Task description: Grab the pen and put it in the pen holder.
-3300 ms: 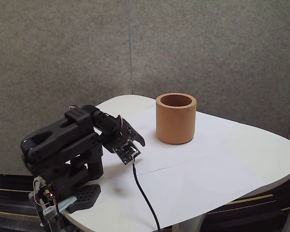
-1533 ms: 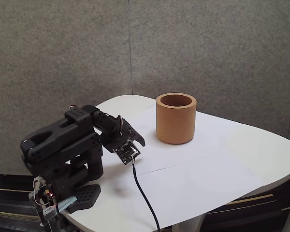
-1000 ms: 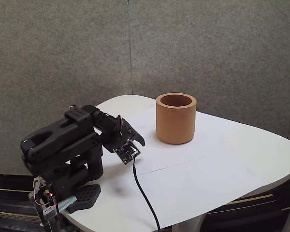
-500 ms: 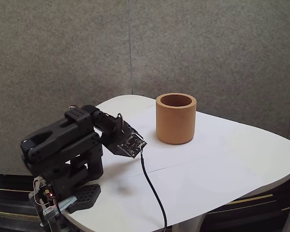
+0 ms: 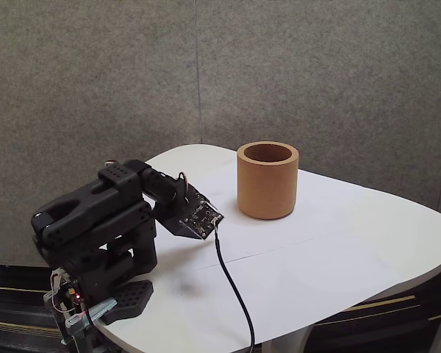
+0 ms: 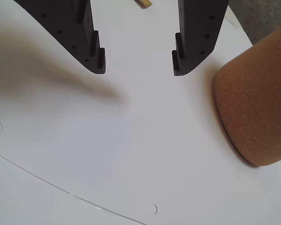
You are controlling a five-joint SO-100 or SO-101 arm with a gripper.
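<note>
Arm (image 5: pixel 95 220) is folded low at the table's 8 o'clock corner in the fixed view, upper links stacked over the base, wrist pitched down and forward toward the table middle. A black cable (image 5: pixel 231 290) drops from the wrist board and runs to the table's near edge at 6 o'clock.

Gripper (image 6: pixel 138 68) enters the wrist view from 12 o'clock, both black fingers (image 6: pixel 91 51) pointing down at the white table (image 6: pixel 131 154). Jaws are spread, with a wide strip of bare table between the tips; nothing is held. Fingertips sit above the surface; contact can't be told.

Pen (image 6: pixel 143 3): just a small tan end shows at the 12 o'clock edge of the wrist view, lying on the table between the two fingers, further up from the tips. The rest is cut off by the frame.

Pen holder (image 5: pixel 267 180) stands upright near the table middle in the fixed view, at about 2 o'clock from the gripper and apart from it. In the wrist view its orange wall (image 6: pixel 255 108) fills the 3 o'clock side, just beside the right-hand finger, not touching.

Room: open white surface from 6 to 9 o'clock in the wrist view, with a thin seam line crossing low. In the fixed view the table is bare to the right of and in front of the cup; the back edge sits close to the grey wall panels (image 5: pixel 316 81).
</note>
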